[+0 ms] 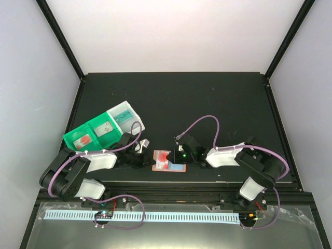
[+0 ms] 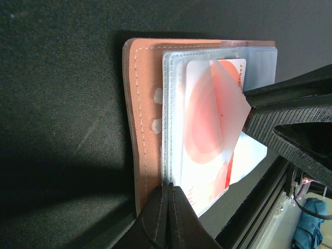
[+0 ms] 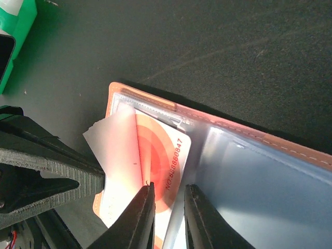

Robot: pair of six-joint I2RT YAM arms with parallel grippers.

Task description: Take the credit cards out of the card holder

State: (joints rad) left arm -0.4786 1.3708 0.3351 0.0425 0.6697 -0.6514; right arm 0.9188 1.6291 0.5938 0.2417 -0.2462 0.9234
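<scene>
Left hand (image 2: 168, 189) on holder (image 2: 142, 119), card (image 2: 233, 70) inside

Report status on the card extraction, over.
Left gripper shut on clear sleeve, flap lifted. Right gripper narrowly open at red-and-white card edge. Card not yet out of open card holder. No obstruction seen.

Right wrist view: the credit card (image 3: 161, 155) in the card holder (image 3: 290, 146) has red print along one edge, "NO:" followed by digits ending 0847. The middle digits look like 8s but are uncertain. Left wrist view: the same print, cut off, only its last digits readable.
</scene>
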